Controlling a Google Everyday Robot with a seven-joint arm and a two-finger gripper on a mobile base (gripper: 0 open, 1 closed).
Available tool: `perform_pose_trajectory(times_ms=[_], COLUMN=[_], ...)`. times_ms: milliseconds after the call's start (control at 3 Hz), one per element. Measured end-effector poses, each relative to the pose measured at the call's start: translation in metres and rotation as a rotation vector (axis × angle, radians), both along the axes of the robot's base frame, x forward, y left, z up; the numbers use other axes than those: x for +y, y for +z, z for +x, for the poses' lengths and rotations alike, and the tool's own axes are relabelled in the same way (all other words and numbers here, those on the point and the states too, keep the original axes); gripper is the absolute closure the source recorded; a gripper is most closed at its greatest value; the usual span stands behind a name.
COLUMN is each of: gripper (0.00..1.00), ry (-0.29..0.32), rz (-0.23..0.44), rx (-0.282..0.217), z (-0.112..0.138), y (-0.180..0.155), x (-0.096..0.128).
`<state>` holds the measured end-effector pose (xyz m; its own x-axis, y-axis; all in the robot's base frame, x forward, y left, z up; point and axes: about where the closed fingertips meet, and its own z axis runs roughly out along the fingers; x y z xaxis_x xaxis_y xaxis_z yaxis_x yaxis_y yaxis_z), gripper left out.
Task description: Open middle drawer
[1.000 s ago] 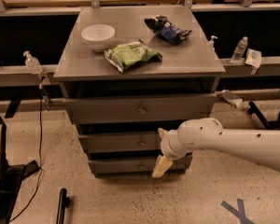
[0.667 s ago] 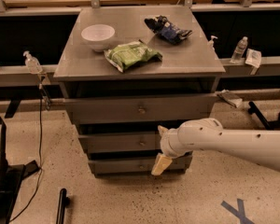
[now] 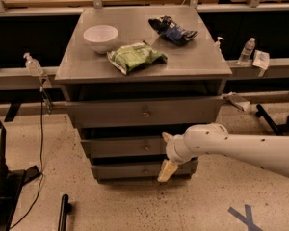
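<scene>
The grey cabinet has three drawers. The middle drawer (image 3: 120, 147) has a flat wide front and a small round knob (image 3: 146, 147) at its centre, and it looks shut or nearly so. My gripper (image 3: 164, 154), on the white arm (image 3: 231, 148) coming in from the right, is in front of the drawer's right half, just right of the knob. It is open: one cream fingertip (image 3: 167, 137) points at the drawer's upper edge, and the other finger (image 3: 166, 171) hangs over the lowest drawer's front. It holds nothing.
On the cabinet top (image 3: 192, 61) lie a white bowl (image 3: 100, 35), a green chip bag (image 3: 136, 57) and a dark blue bag (image 3: 173, 30). Bottles (image 3: 246, 51) stand on the ledge to the right, a spray bottle (image 3: 32, 64) to the left. Cables and black stands are on the floor at left.
</scene>
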<state>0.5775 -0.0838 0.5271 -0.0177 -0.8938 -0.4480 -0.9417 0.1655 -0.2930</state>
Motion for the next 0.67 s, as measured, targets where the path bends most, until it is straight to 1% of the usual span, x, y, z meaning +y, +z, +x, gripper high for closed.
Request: perform_pose_trajectory(times_ms=[333, 667], gripper=[0.0, 0.0], ry=[0.043, 0.121], rz=[0.029, 0.02], rx=[-0.015, -0.068], z=[0.013, 0.024], y=[-0.031, -0.059], x=[-0.009, -0.021])
